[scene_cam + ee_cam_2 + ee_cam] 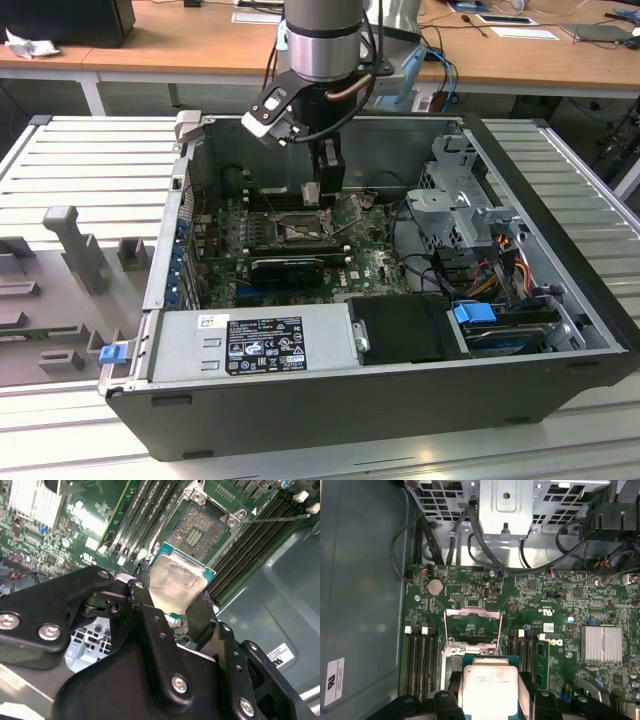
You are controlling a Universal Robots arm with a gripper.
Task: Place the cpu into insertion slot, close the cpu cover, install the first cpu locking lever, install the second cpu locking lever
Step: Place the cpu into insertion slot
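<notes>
My end effector is down inside the open PC case, which lies on the slatted grey tabletop. I'm pinching the cpu by two opposite edges, black fingers pressed on either side, silver face showing.

In the second wrist view the cpu hangs btwn my fingers w/ its green edge visible. It is clear of the slot: not seated, not touching. The slot is bare, w/ a dark contact field, metal edging and green board around it. A thin lever sticks out from a slot corner across the long black RAM slots.

In the first wrist view the cpu hides part of the slot. The cover stands swung up at the slot edge away from my fingers, board visible thru its cut-out. A coin cell is near it; a finned heatsink is well apart.

In the exterior view the slot is just below the cpu. The PSU runs along one case wall, and the drive cage is toward the exterior view's right.
</notes>
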